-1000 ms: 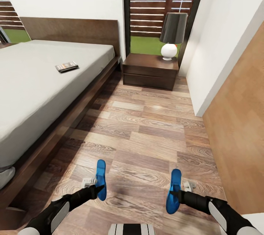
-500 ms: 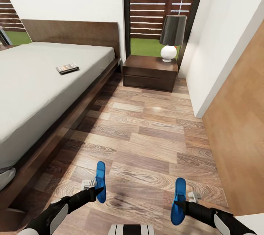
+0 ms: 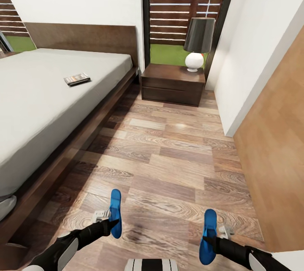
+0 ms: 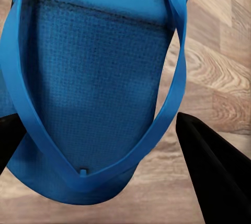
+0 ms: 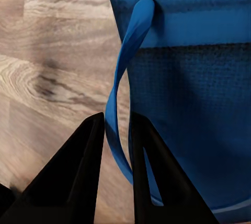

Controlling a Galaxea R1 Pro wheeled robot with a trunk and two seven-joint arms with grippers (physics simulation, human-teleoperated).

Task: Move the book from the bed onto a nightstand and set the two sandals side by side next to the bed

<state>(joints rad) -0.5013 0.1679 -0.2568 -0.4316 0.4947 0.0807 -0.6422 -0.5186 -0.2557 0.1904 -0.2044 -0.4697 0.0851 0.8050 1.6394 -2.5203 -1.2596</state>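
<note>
Two sandals (image 3: pixel 115 213) (image 3: pixel 209 236) (one per claw), one book (image 3: pixel 77 79) on the bed (image 3: pixel 38 106).

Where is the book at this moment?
In the head view, the book lies on the bed, at the picture's left, toward the headboard.
</note>
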